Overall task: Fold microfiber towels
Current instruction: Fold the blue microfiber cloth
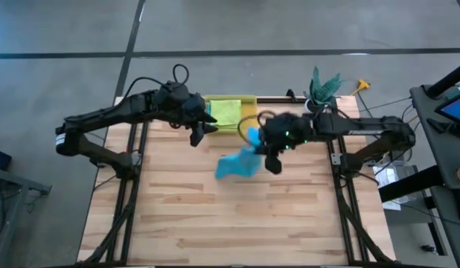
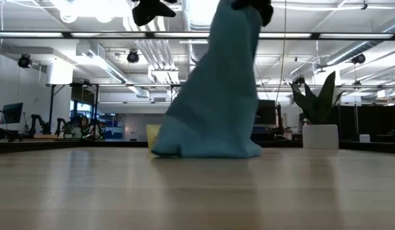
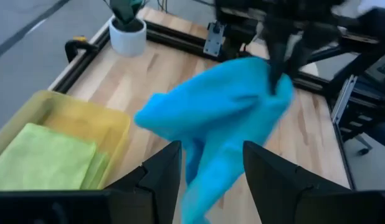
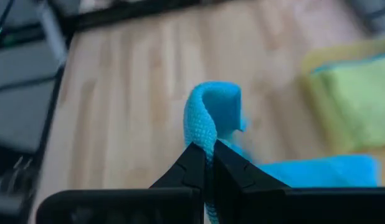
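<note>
A teal microfiber towel (image 1: 239,162) hangs over the middle of the table from my right gripper (image 4: 207,154), which is shut on it high above the wood. In the low view the towel (image 2: 216,96) drapes down from the picture's top. My left gripper (image 1: 199,134) hovers to the towel's left, near the bin. Its fingers (image 3: 160,174) are open with nothing between them, and the towel (image 3: 223,112) shows beyond them. A lime green towel (image 1: 224,112) lies folded in the yellow bin (image 1: 248,100) at the far edge. My right gripper pinches a bunched fold of the towel (image 4: 211,115) between its two fingers; the cloth loops over just past the fingertips. The fingers slant downward. The towel hangs slack below them, and its lower end (image 2: 204,150) rests on the table.
The yellow bin (image 3: 86,115) stands at the far edge, left of centre. A potted plant in a white pot (image 2: 319,135) stands at the far right corner. Bare wood (image 1: 237,223) stretches from the towel toward the near edge.
</note>
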